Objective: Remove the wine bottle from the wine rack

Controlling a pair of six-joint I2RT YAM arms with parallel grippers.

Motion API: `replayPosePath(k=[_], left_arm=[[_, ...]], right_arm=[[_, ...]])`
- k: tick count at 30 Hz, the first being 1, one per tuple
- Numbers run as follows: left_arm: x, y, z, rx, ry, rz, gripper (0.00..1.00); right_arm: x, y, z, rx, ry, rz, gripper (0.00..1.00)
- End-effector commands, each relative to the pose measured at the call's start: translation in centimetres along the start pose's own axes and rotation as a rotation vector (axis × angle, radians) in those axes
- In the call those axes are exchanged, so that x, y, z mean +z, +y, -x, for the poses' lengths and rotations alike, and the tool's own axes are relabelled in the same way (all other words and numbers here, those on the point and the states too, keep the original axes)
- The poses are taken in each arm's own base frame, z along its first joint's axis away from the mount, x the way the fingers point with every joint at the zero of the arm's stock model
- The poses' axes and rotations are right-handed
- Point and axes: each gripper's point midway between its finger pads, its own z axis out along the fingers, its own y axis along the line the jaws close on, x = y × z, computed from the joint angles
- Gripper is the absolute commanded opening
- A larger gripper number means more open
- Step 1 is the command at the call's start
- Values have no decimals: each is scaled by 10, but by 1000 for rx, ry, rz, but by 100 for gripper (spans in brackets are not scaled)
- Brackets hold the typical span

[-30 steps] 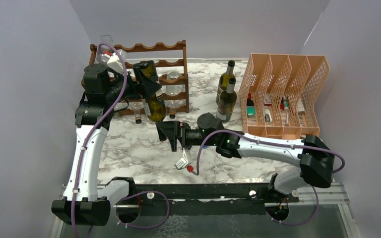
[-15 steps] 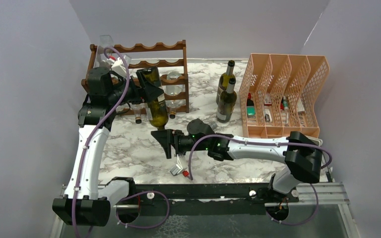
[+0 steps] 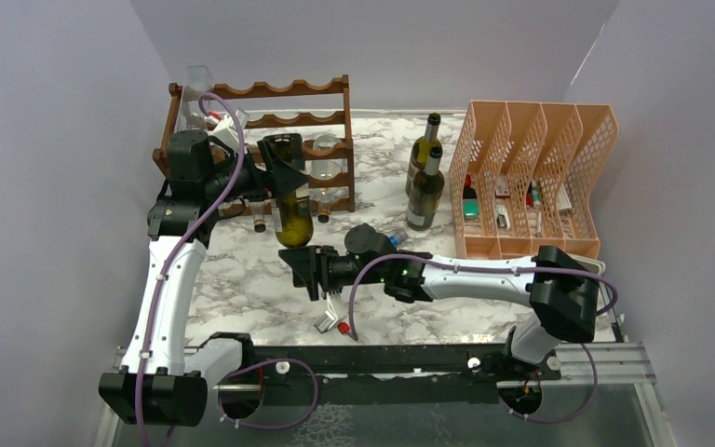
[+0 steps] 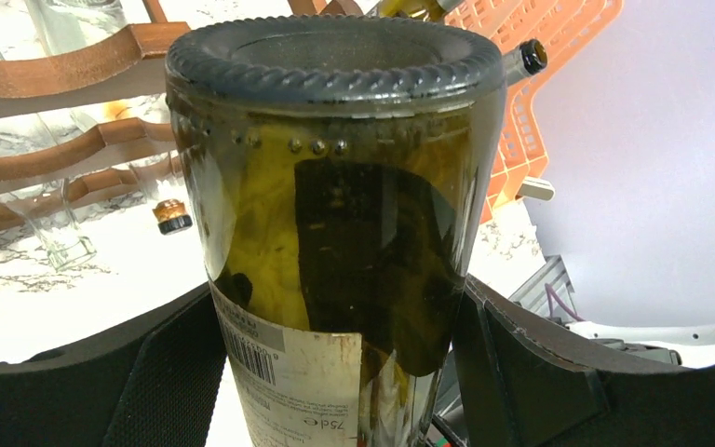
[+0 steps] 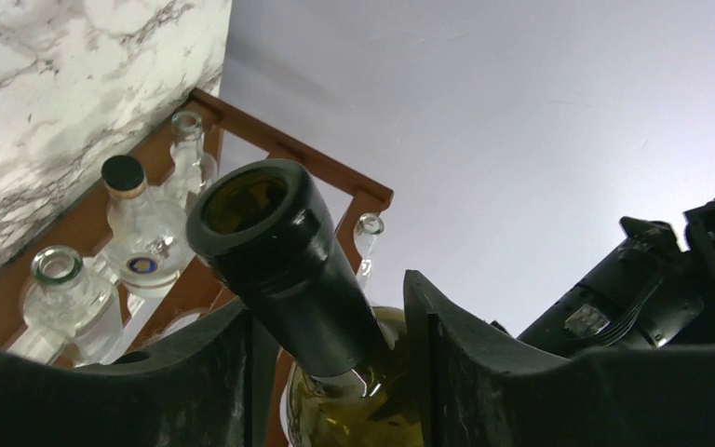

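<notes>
The wine bottle, dark green with a pale label, hangs upside down just in front of the dark wooden wine rack, off its rails. My left gripper is shut on the bottle's body near its base, a pad on either side. My right gripper reaches in from the right, below the bottle. In the right wrist view its jaws stand close on both sides of the dark neck, with the left pad against it. The rack shows behind.
Clear glass bottles lie in the rack's lower tiers. Two green bottles stand upright right of the rack. A peach lattice file organizer with small items sits at the far right. Grey walls enclose the marble table.
My right gripper moved left to under the bottle and is closing its jaws round the neck. My left arm swung the bottle more upright, neck down, a little nearer.
</notes>
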Motion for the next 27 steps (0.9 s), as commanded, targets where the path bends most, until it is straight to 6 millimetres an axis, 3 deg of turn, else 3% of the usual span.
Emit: replayPosePath(k=[1,5,12,14,20,25,27], left_arm=[[-13,-23,2,58,-31,-74,0],[-14,-17,-1,49,-38,-44,0],[-18,-6,-6,34,-59,24,4],[-20,-3,-9,32,-66,40,17],[-22,8,-31,7,-47,67,66],[-27,22,-47,16,-31,128,95],[-31,33,-51,30,-20,187,99]], right_arm=[[0,-38,-7,-133,32,-92,47],[1,-46,9,-113,0,-118,34],[-5,-63,20,-13,-14,-175,16],[-7,-70,25,27,-23,-191,2],[-12,-92,36,183,-33,-240,1],[-18,-96,42,320,-37,-231,1],[-23,-94,43,397,-42,-234,1]])
